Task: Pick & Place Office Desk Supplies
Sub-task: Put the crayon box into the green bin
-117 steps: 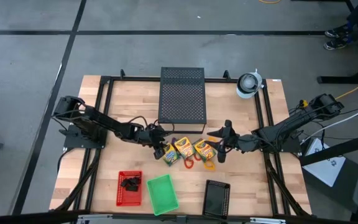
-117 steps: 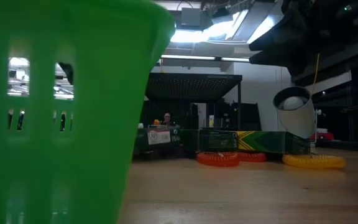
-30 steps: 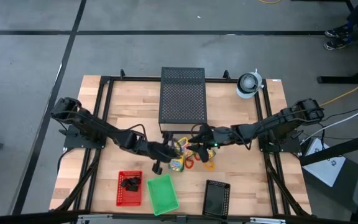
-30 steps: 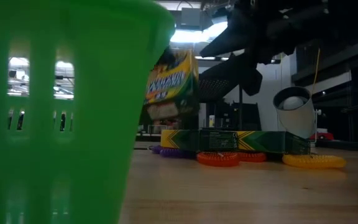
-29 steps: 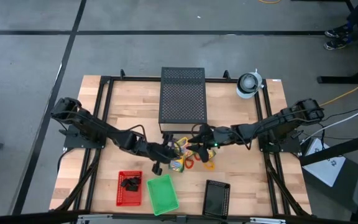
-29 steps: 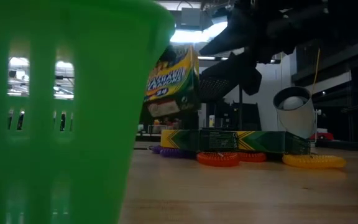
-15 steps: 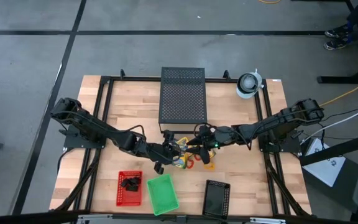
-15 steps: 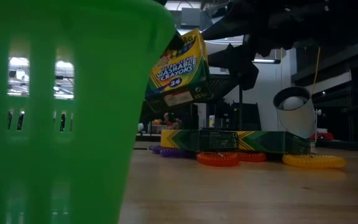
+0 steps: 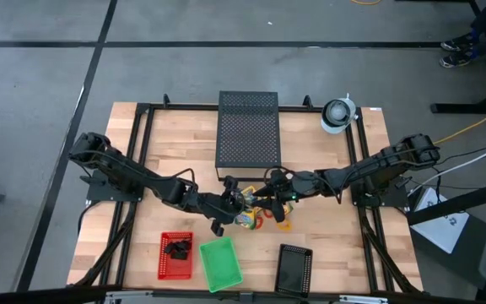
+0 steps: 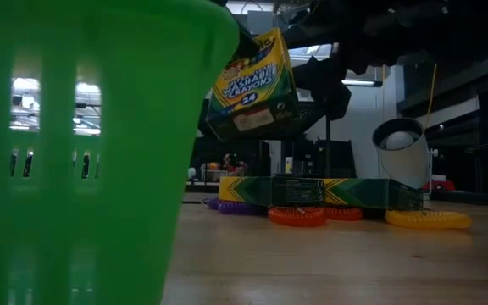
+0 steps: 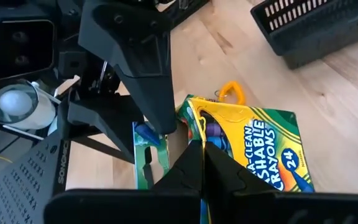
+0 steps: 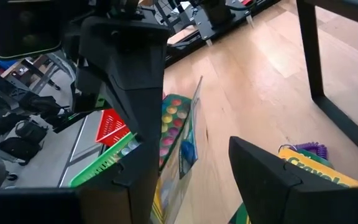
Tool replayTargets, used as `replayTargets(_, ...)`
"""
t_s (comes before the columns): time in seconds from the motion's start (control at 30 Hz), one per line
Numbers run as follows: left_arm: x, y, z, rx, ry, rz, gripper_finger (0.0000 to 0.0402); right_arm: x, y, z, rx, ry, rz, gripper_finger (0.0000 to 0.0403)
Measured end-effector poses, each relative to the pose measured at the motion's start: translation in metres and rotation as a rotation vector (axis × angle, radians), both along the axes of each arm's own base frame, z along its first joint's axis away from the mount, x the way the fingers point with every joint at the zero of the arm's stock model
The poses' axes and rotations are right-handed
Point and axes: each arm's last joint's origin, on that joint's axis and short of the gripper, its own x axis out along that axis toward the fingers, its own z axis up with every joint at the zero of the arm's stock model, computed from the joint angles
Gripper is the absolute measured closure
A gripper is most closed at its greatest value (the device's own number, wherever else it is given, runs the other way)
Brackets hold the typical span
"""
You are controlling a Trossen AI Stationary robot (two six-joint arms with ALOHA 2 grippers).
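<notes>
Lifted higher, tilted further: crayon box (image 10: 252, 83) clamped in left gripper (image 9: 231, 203), clear of surface (image 9: 175, 152) | green basket (image 9: 220, 262) lies toward front edge, nearest left arm | right gripper (image 9: 270, 192) spread apart just beside box.

Pale wood table (image 9: 184, 143), matt grain. Glossy printed cardboard crayon box (image 10: 254, 80). Perforated black metal box (image 9: 247, 129). Smooth green plastic basket (image 10: 83, 152). Slotted red plastic tray (image 9: 175, 255).
</notes>
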Motion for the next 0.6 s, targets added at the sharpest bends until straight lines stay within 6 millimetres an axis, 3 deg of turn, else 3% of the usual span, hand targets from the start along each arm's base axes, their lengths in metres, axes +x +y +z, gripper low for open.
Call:
replayTargets(0.2,0.0006,0.0021,-0.0002,-0.005,0.003,0.003,0.0400,0.0001,-0.0006,0.0000,-0.005,-0.001,-0.015,0.0258)
replayTargets(0.47,0.0005,0.0050,-0.0015,0.000,0.015,0.023,0.0400,0.0001,-0.0006,0.0000,-0.034,-0.006,-0.005,0.0386)
replayTargets(0.6,0.0005,0.0054,-0.0014,-0.015,0.010,0.050,0.0400,0.0001,-0.0009,-0.0001,-0.049,-0.007,-0.010,0.0393)
